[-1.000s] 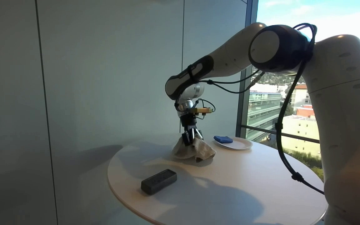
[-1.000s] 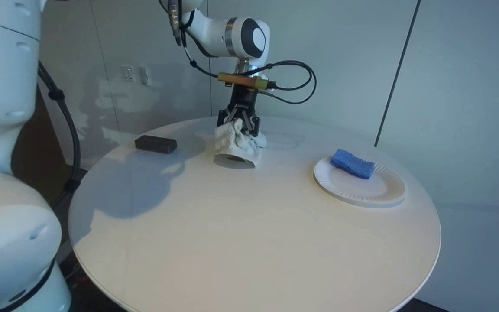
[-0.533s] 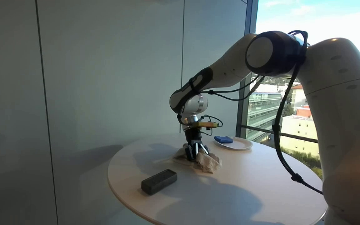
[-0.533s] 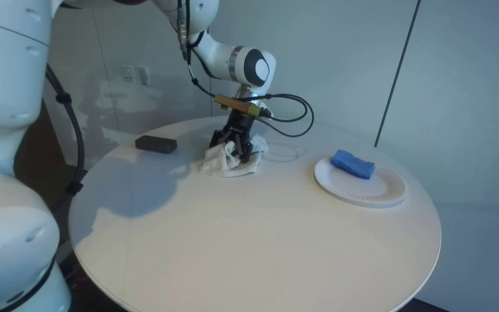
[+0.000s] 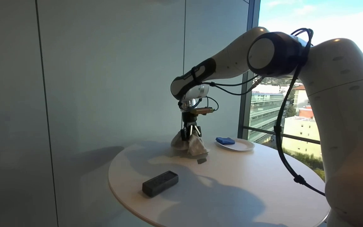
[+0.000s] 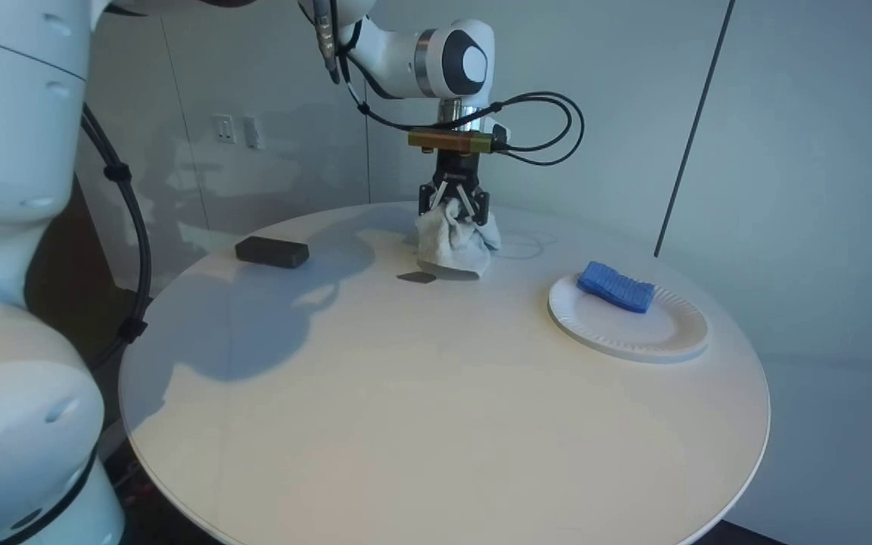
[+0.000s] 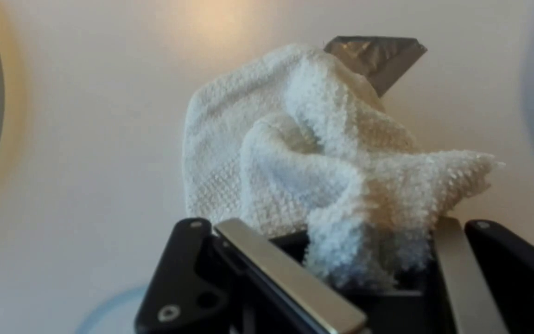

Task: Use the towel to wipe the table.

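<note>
The white towel hangs crumpled from my gripper, and it shows in both exterior views [image 5: 197,147] [image 6: 453,246]. My gripper [image 5: 191,135] [image 6: 454,212] points down with its fingers around a bunched fold of the towel. In the wrist view, the towel [image 7: 304,171] rises between the fingers [image 7: 341,232], and its loose part spreads out ahead of them. The towel's lower edge is at or just above the white round table [image 6: 443,424]; I cannot tell if it touches. A small dark, shiny scrap [image 7: 387,58] lies on the table, partly covered by the towel in the wrist view; it also shows in both exterior views [image 5: 202,161] [image 6: 416,278].
A white paper plate [image 6: 633,337] with a folded blue cloth or sponge [image 6: 618,286] stands on the table near the gripper. A dark grey block [image 5: 160,183] [image 6: 272,252] lies on the other side. A wall stands behind the table.
My gripper and the towel went down flat onto the table half a second ago, then rose and moved toward the wall. The dark scrap, covered then, is now uncovered beside the towel.
</note>
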Action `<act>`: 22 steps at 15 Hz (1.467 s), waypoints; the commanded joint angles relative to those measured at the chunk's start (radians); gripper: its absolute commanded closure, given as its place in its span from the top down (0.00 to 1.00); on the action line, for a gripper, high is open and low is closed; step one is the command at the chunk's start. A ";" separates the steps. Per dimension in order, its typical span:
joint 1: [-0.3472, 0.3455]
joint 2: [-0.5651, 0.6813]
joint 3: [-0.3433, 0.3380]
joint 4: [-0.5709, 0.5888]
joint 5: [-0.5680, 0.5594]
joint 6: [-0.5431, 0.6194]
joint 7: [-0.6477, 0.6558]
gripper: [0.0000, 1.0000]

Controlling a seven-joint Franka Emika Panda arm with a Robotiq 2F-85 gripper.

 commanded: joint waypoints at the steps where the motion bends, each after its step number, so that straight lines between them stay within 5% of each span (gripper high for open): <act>1: -0.044 0.045 0.041 0.018 0.162 0.075 -0.105 0.00; 7: -0.047 0.150 0.028 -0.009 0.147 0.148 -0.096 0.00; 22: 0.023 -0.252 0.026 -0.633 0.359 0.227 0.217 0.00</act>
